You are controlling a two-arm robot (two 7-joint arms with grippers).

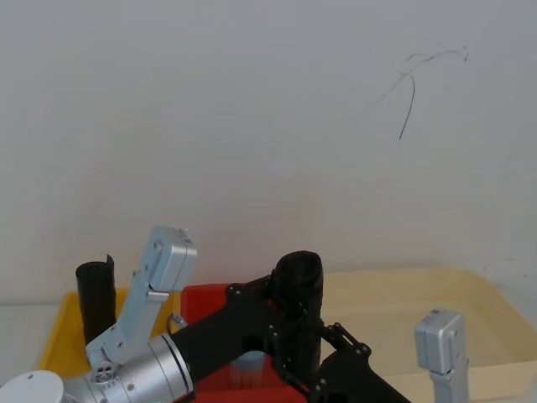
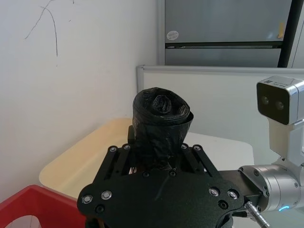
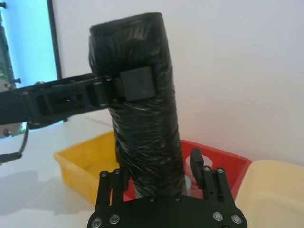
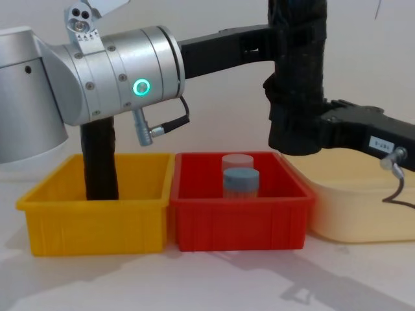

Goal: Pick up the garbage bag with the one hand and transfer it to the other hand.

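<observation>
Garbage bag (image 4: 297, 78), a tight black roll, hangs upright in mid-air, clenched near its top by the left claw (image 3: 135, 84) reaching in from 9 o'clock in the chest view. The right claw (image 4: 295, 133) brackets its lower end from 3 o'clock, and whether it is clamped cannot be told. The roll looks light and firm, but its wrinkled skin is likely slick, so a square hold across the body, clear of loose edges, seems safest. At 6 o'clock below sits a red bin (image 4: 240, 220) with a blue-lidded jar (image 4: 241, 181), at 8 o'clock a yellow bin (image 4: 97, 223), at 4 o'clock a cream tub (image 4: 353, 214), all on a white tabletop (image 4: 214, 278).
</observation>
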